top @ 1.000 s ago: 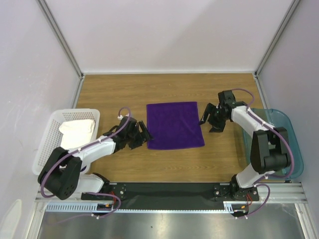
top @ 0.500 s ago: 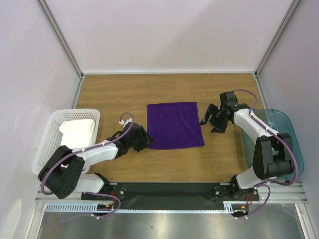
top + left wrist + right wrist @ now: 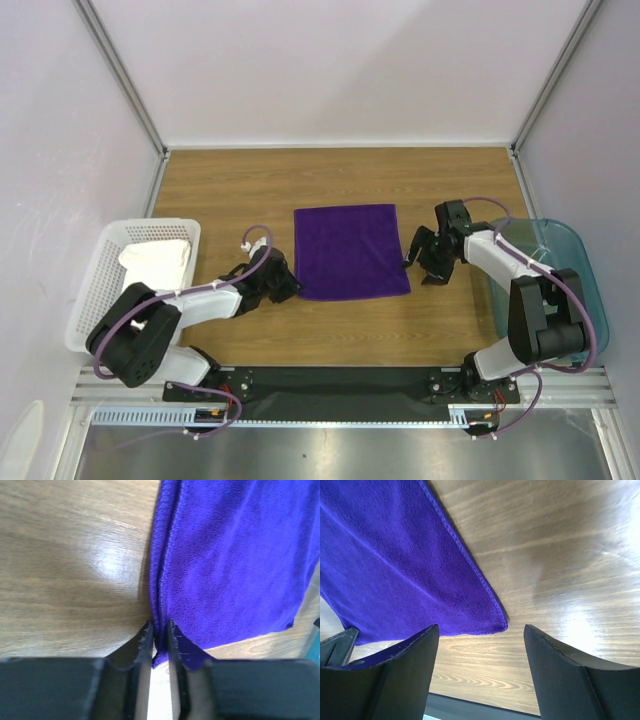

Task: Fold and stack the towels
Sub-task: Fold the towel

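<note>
The left gripper (image 3: 159, 628) had moved down and narrowed its jaws on the towel's (image 3: 350, 250) near corner, now pinched between them and seemingly gripped. The right gripper (image 3: 481, 626) had edged closer, wide open and empty, with the other near corner just ahead of it. The fold could soon start.

The flat towel (image 3: 351, 251) lies between left basket (image 3: 88, 290) and right bin (image 3: 565, 238).
</note>
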Robot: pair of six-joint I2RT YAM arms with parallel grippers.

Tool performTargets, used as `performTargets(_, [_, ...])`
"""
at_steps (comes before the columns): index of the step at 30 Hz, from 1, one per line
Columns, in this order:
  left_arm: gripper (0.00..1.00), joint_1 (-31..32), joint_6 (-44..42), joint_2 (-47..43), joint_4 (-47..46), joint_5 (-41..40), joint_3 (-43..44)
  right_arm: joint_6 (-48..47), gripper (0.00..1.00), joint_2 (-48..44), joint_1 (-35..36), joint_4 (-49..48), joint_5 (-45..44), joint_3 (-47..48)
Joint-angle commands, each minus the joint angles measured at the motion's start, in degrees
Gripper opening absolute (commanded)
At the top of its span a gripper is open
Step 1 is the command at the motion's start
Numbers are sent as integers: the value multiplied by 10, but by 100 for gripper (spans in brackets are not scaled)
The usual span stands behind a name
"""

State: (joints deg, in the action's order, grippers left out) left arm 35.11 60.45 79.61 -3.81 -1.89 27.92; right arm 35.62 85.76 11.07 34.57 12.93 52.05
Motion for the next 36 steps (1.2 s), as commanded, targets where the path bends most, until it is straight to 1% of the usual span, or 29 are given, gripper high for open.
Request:
performTargets(1, [20,3,-22,5,21,-18,9,17,74,-21,11,-22,-8,-18])
performTargets(3, [14,3,-28,1,32,-20,14,28,73,-24,17,-27,-8,-27])
performTargets(8, [7,2,-53,12,55,-16,32,52,72,-45,27,-42,-14,-63])
performTargets(9, [2,2,-58,22,58,-13,41,60,71,-55,30,-46,-17,-70])
performTargets(10, [0,2,-66,26,62,-11,44,65,71,-59,32,-56,-19,-87])
performTargets(13, [0,-2,-74,47,58,1,52,90,69,-67,37,-92,-12,-113])
performTargets(14, [0,-3,-74,51,54,5,52,97,66,-67,40,-102,-9,-127])
performTargets(16, [0,-7,-79,59,55,11,56,114,63,-60,54,-130,-12,-137])
performTargets(19, [0,-7,-90,62,59,14,60,122,60,-46,68,-149,-37,-141])
performTargets(21, [0,-8,-100,62,59,15,63,123,56,-35,78,-160,-61,-140])
performTargets(24, [0,-8,-105,65,64,15,68,112,51,-11,84,-171,-93,-142])
performTargets(25, [0,-8,-108,67,65,15,68,110,48,-5,84,-173,-98,-139])
performTargets(26, [0,-8,-108,68,66,15,69,106,41,9,84,-173,-105,-138])
performTargets(28, [0,-9,-111,67,71,15,70,97,32,20,84,-170,-106,-130])
performTargets(29, [0,-9,-111,66,71,15,70,98,18,22,84,-167,-111,-127])
performTargets(30, [0,-9,-111,63,72,15,71,100,13,19,85,-164,-114,-124])
performTargets(31, [0,-12,-111,62,75,15,71,101,9,15,86,-157,-119,-118])
performTargets(34, [0,-21,-110,49,88,15,78,100,5,-12,87,-138,-129,-107])
performTargets(36, [0,-29,-108,39,93,15,87,97,1,-33,87,-121,-151,-86])
